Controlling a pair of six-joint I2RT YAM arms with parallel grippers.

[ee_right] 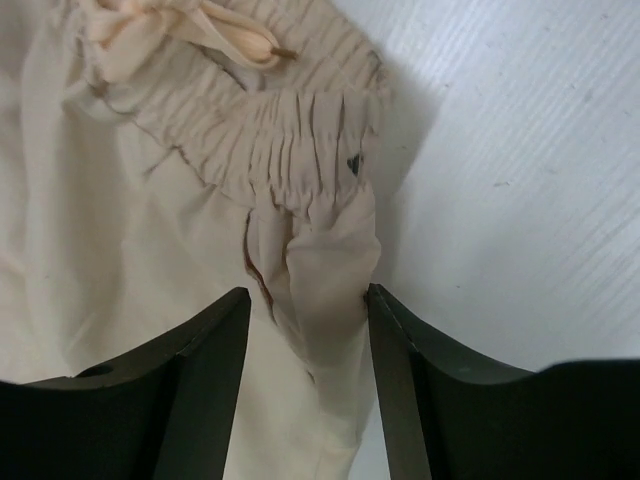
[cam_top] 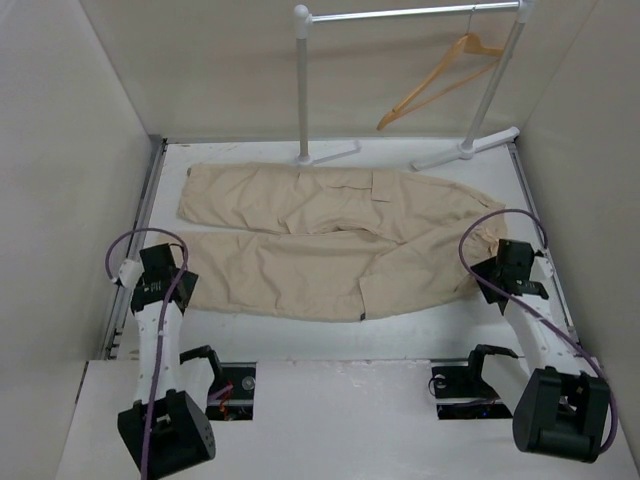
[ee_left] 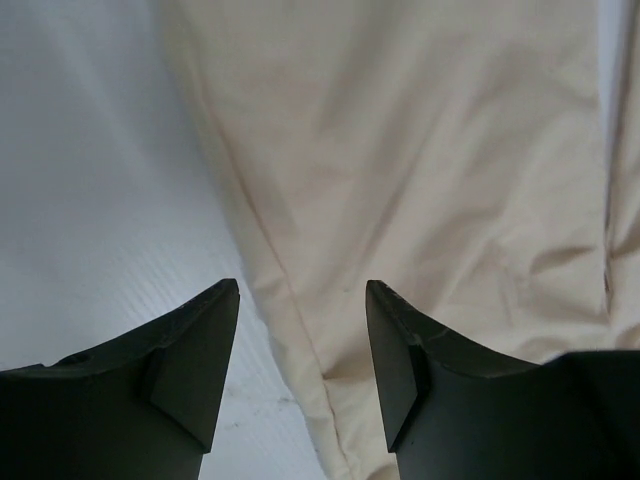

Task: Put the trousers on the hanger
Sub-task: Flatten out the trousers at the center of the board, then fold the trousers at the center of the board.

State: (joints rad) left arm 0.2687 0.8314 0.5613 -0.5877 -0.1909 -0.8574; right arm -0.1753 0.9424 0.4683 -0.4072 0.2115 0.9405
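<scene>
My left gripper hangs half open over the edge of the trousers' near leg, holding nothing. My right gripper straddles a raised waistband fold; I can't tell if it grips. The trousers lie flat on the white table. Beyond them, the wooden hanger hangs tilted from the white rack.

This was a robotics lab test cell: a white table boxed in by plain beige panels, a cabled left arm and right arm bolted at its near edge, and a small rack with a hanger at the back.
</scene>
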